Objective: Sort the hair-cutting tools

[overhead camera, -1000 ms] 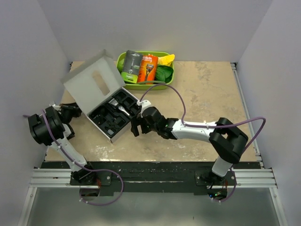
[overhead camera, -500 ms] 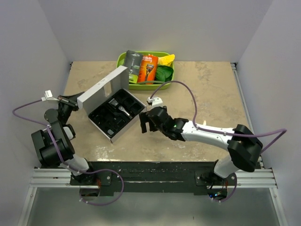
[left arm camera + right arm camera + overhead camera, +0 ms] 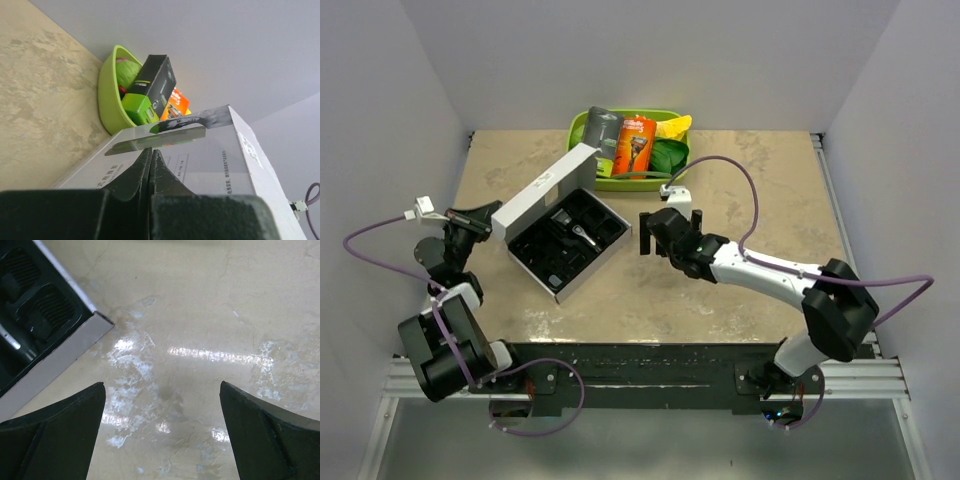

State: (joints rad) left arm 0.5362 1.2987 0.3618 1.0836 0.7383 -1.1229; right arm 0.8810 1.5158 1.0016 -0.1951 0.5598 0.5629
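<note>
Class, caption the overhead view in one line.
Left gripper shut by the raised lid; right gripper open beside the open box.

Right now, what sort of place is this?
Probably a robot test cell: left arm and right arm bolted beside a scuffed table, blank walls around it, an open clipper case and green tray as props.

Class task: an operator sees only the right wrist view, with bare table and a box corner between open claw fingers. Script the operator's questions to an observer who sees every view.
Operator: What is the left claw doing?
Observer: The left claw is shut, its tips at the outside of the raised box lid.
Operator: What sits further back?
Observer: A green tray at the far side holds an orange razor package and a grey-and-green razor package.
</note>
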